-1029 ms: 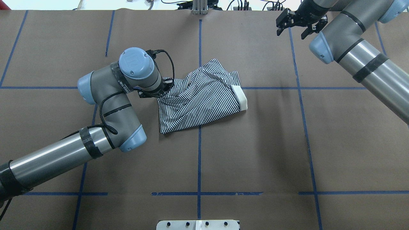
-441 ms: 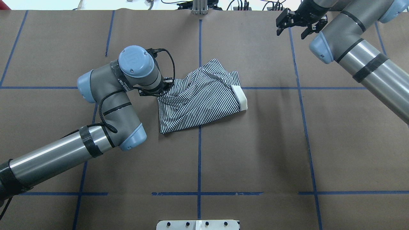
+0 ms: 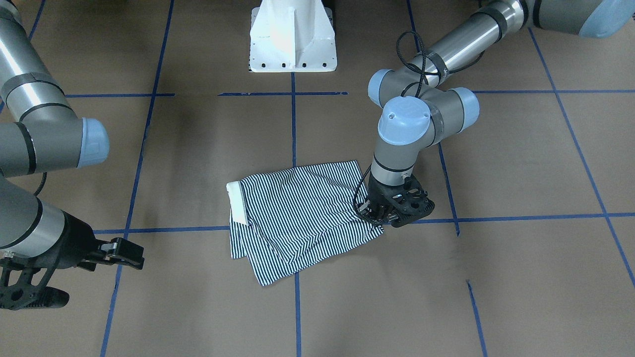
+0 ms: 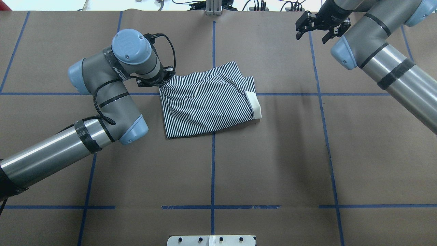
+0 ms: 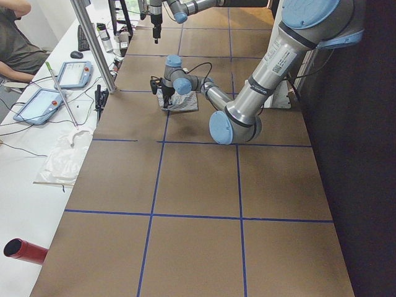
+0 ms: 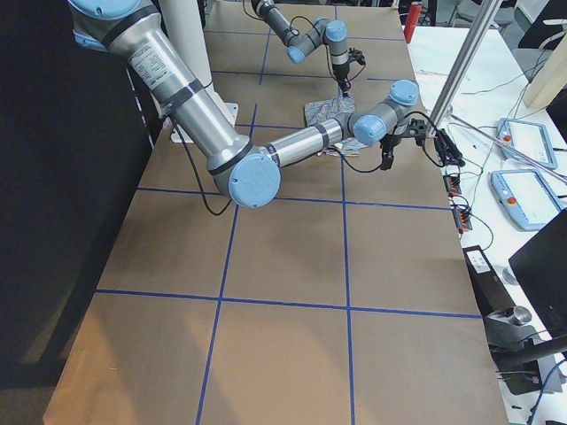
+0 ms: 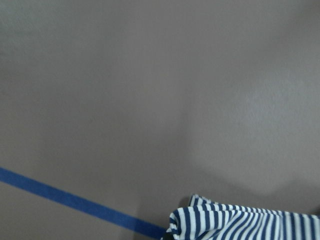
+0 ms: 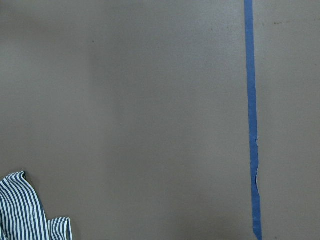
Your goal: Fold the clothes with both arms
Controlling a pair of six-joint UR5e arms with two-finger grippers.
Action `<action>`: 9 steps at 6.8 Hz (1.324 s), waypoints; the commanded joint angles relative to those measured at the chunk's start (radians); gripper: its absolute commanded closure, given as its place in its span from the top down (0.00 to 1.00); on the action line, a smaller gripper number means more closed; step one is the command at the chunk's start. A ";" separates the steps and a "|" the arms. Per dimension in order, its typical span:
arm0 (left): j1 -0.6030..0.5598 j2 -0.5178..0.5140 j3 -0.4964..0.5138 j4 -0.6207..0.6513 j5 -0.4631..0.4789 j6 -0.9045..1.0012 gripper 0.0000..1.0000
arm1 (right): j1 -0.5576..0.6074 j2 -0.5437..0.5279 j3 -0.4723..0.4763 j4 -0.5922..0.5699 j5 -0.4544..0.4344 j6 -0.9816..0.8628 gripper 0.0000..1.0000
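The striped polo shirt [image 4: 208,102] lies folded into a rough rectangle at the table's middle, its cream collar [image 4: 254,106] on the right edge. It also shows in the front view [image 3: 297,218]. My left gripper [image 4: 164,80] sits at the shirt's far-left corner, shut on the fabric, and in the front view [image 3: 374,213] the cloth runs taut from it. A bit of striped cloth [image 7: 240,222] shows at the bottom of the left wrist view. My right gripper [image 4: 312,32] hovers open over the far right of the table, away from the shirt, with nothing in it.
Blue tape lines [image 4: 213,164] divide the brown table cover. The white pedestal base [image 3: 292,34] stands at the robot's edge. A side bench holds tablets [image 5: 46,102] and cables, with a person [image 5: 15,37] seated there. A metal post [image 4: 213,7] stands at the far edge.
My left arm has drawn the shirt's corner leftward and toward the far edge. The bunched fold has flattened and the shirt as a whole has stayed in about the same place. The right gripper has barely moved.
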 commanded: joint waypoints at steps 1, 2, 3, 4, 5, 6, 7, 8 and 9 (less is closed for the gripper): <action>0.002 -0.001 0.013 0.001 0.003 -0.006 1.00 | 0.000 -0.009 0.006 0.001 -0.001 0.000 1.00; -0.003 -0.001 0.014 0.001 0.004 0.001 1.00 | 0.000 -0.013 0.007 0.001 0.000 0.000 1.00; -0.027 0.000 0.013 0.001 0.000 0.006 1.00 | 0.000 -0.015 0.012 0.000 0.000 -0.002 1.00; -0.052 0.000 0.007 0.016 -0.005 0.071 1.00 | 0.006 -0.016 0.012 -0.002 0.003 -0.003 1.00; -0.087 0.005 -0.027 0.054 -0.006 0.137 1.00 | 0.033 -0.036 0.015 -0.003 0.008 -0.017 1.00; -0.133 0.063 -0.127 0.091 -0.015 0.218 1.00 | 0.082 -0.082 0.039 -0.005 0.028 -0.052 1.00; -0.195 0.154 -0.239 0.114 -0.088 0.324 1.00 | 0.154 -0.134 0.056 -0.011 0.081 -0.152 1.00; -0.269 0.246 -0.333 0.117 -0.150 0.450 1.00 | 0.211 -0.177 0.062 -0.011 0.104 -0.269 1.00; -0.349 0.372 -0.426 0.122 -0.199 0.607 1.00 | 0.264 -0.247 0.070 -0.011 0.105 -0.404 1.00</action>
